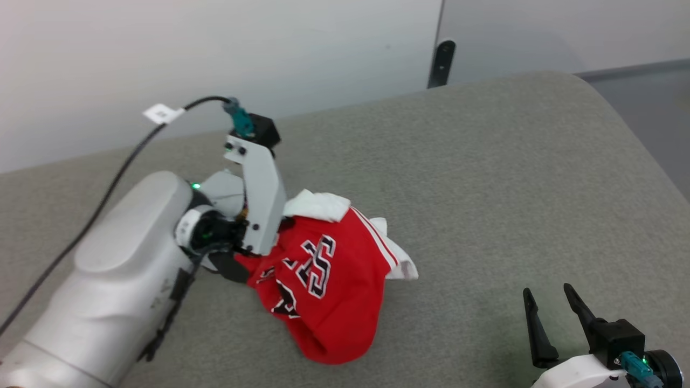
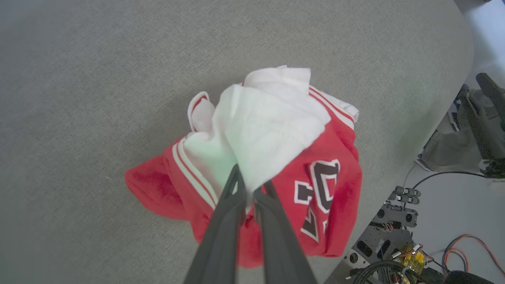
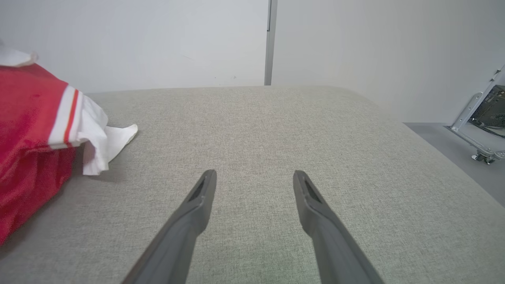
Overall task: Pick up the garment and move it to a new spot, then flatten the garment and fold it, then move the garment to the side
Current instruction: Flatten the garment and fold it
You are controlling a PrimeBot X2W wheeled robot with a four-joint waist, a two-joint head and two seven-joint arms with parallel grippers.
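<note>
Pinching white cloth of the garment (image 2: pixel 276 134), the left gripper (image 2: pixel 250 184) clamps tight; the right gripper (image 3: pixel 254 178) gapes nearby.

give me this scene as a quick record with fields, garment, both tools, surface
garment: red jersey with white sleeves, bunched in a heap, neither flat nor folded
left tool: shut on white cloth of the garment
right tool: open, holding nothing, apart from the garment, over bare surface
surface: grey fabric, part of the garment lying on it
task stage: pickup under way, flattening and folding not yet done
</note>
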